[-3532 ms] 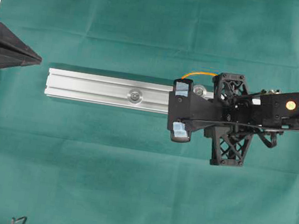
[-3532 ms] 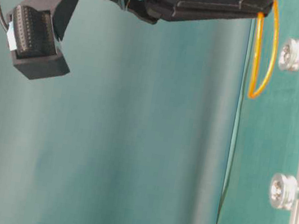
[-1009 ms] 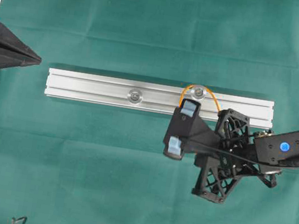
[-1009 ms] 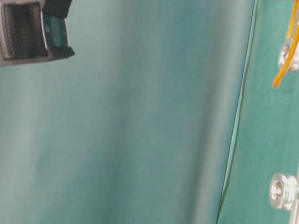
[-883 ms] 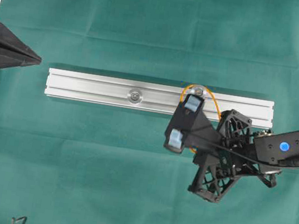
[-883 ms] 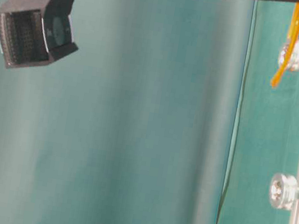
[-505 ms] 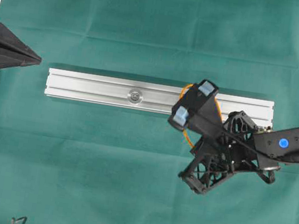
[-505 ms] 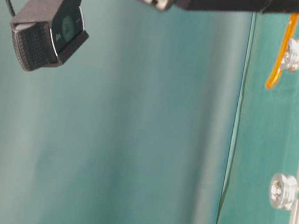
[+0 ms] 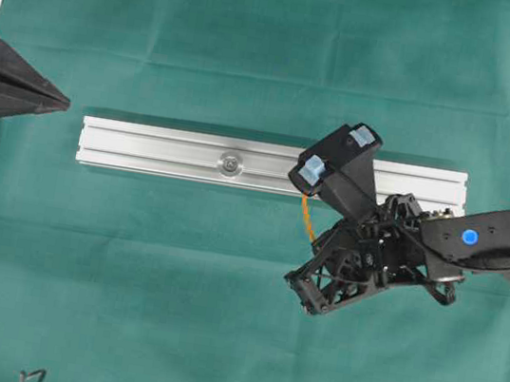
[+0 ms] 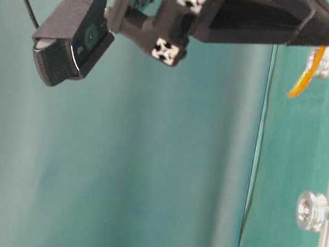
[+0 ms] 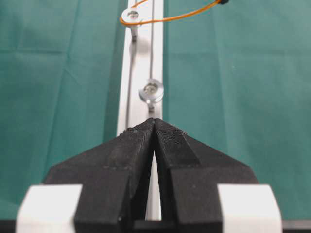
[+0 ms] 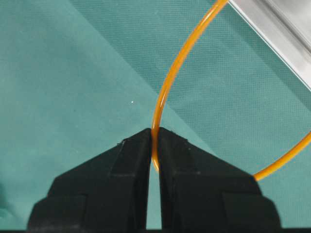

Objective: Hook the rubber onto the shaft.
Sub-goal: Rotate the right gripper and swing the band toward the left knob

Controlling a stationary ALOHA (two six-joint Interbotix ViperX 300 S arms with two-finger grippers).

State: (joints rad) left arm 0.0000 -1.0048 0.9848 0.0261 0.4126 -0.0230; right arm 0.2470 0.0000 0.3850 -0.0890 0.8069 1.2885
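The silver rail (image 9: 165, 152) lies across the green cloth with two upright shafts. The thin orange rubber (image 9: 308, 216) loops round the right-hand shaft (image 11: 130, 15), which my right wrist camera hides in the overhead view. From there the rubber (image 11: 175, 17) stretches off the rail's near side to my right gripper (image 12: 154, 133), which is shut on it (image 12: 167, 82). At table level the rubber (image 10: 303, 79) slants past that shaft's head (image 10: 321, 61). My left gripper (image 9: 62, 103) is shut and empty at the far left, its tips (image 11: 154, 122) aimed along the rail.
The other shaft (image 9: 230, 162) stands bare at the rail's middle, also seen at table level (image 10: 310, 210) and from the left wrist (image 11: 151, 91). A small black wire piece (image 9: 33, 376) lies at the bottom left edge.
My right gripper has brought the rubber from behind the rail over the right-hand shaft, then swung toward the near side, turning and drawing the loop out past the rail's front edge. The left arm is still.
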